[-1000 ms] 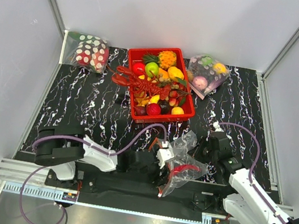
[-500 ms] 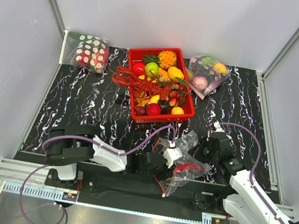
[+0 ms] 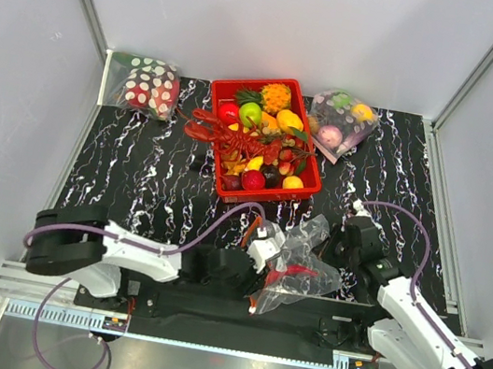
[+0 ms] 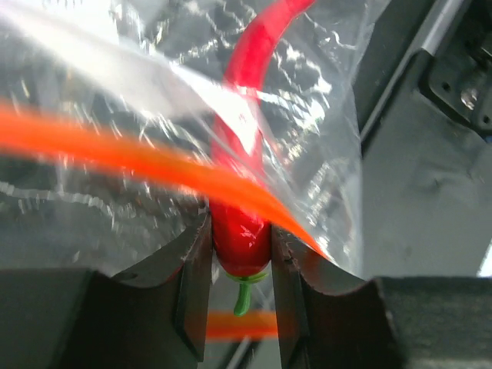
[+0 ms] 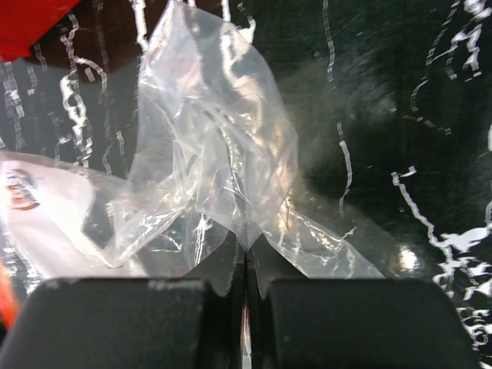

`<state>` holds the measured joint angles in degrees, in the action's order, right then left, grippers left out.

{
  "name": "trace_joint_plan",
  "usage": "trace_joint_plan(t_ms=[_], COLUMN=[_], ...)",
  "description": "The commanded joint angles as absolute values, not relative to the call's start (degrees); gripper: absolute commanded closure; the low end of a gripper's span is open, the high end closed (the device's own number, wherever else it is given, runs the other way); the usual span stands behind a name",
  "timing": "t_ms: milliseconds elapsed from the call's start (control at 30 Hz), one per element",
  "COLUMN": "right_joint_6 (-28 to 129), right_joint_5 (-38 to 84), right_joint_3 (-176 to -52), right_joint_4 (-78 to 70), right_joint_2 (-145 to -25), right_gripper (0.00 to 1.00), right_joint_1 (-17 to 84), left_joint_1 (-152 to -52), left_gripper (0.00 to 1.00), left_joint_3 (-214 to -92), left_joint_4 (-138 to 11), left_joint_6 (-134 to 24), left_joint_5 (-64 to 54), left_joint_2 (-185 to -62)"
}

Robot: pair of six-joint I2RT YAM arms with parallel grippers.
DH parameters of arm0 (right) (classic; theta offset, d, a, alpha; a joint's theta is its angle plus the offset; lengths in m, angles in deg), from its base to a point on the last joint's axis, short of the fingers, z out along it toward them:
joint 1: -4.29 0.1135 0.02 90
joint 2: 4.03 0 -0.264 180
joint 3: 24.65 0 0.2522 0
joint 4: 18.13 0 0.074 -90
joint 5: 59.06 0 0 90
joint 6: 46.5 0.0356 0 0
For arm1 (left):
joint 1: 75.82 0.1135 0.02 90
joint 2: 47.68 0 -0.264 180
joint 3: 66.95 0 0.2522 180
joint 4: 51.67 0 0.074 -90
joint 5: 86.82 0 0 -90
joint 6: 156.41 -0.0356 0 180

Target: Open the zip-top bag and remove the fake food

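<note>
The clear zip-top bag (image 3: 312,273) lies crumpled at the near edge between both arms, its orange zip strip (image 4: 115,152) running across the left wrist view. A long red chili (image 4: 243,223) with a green stem reaches out of the bag's mouth. My left gripper (image 4: 241,261) is shut on the chili's stem end; from above, it (image 3: 266,249) sits at the bag's left side. My right gripper (image 5: 247,257) is shut on a pinched fold of the bag's plastic (image 5: 219,146) at its right end (image 3: 331,246). A red lobster (image 3: 226,137) lies across the red basket.
A red basket (image 3: 308,191) of plastic fruit stands at mid-table behind the bag. A white-dotted red bag (image 3: 149,85) lies at the back left, and a clear bag of pastel fruits (image 3: 340,123) at the back right. White walls close in the table.
My left gripper has closed onto the chili and drawn back to the left, and the bag has shifted a little left with it. The right gripper has kept its hold on the bag.
</note>
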<state>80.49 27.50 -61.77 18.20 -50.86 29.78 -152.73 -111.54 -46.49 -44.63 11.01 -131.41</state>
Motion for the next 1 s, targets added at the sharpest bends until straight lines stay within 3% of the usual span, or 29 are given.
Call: trace_joint_plan(t_ms=[0, 267, 967], right_joint_6=[78.74, 75.67, 72.94], right_joint_5=[31.9, 35.43, 31.12], right_joint_3=[-65.3, -67.33, -72.69], right_joint_4=[16.03, 14.97, 9.43], right_joint_2=[-52.9, -57.21, -65.65], right_gripper=[1.0, 1.0, 1.0], right_joint_1=[29.69, 26.35, 11.32], left_joint_1=[-153.43, -153.96, -151.15], left_gripper=[0.75, 0.76, 0.73], left_joint_3=[-109.81, -109.01, -113.05], left_joint_4=[-48.72, -58.12, -89.32], left_joint_6=[-42.25, -41.02, -36.97], left_joint_5=[11.44, 11.52, 30.23], left_joint_2=[-126.18, -118.18, -92.87])
